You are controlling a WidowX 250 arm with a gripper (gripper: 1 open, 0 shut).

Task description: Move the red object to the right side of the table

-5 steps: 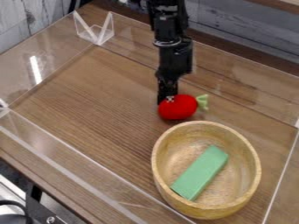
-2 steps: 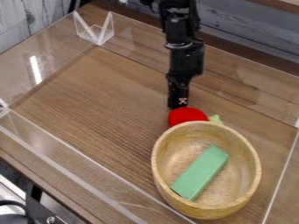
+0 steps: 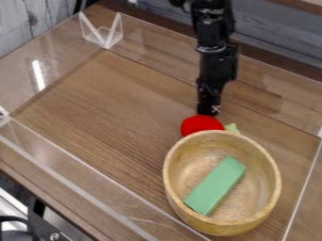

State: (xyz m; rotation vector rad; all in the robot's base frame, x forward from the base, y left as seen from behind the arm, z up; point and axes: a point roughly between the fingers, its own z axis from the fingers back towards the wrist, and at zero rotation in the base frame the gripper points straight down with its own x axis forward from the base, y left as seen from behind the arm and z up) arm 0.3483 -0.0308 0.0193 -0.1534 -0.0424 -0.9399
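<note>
The red object (image 3: 198,125) is a small glossy strawberry with a green cap, lying on the table (image 3: 101,104) right against the far rim of the wooden bowl. My gripper (image 3: 208,107) hangs straight down from the arm, just behind and above the strawberry. Its fingers are pressed together and shut, with nothing between them. The fingertips look to be at or very close to the berry's top back; I cannot tell whether they touch it.
A round light wooden bowl (image 3: 258,158) at the front right holds a flat green block (image 3: 217,185). Low clear acrylic walls (image 3: 38,75) border the tabletop, with a clear bracket (image 3: 101,30) at the back left.
The arm and shut gripper have shifted to the right. The strawberry slid right and toward the front, ending against the bowl's rim, and has stayed there for the last half second.
</note>
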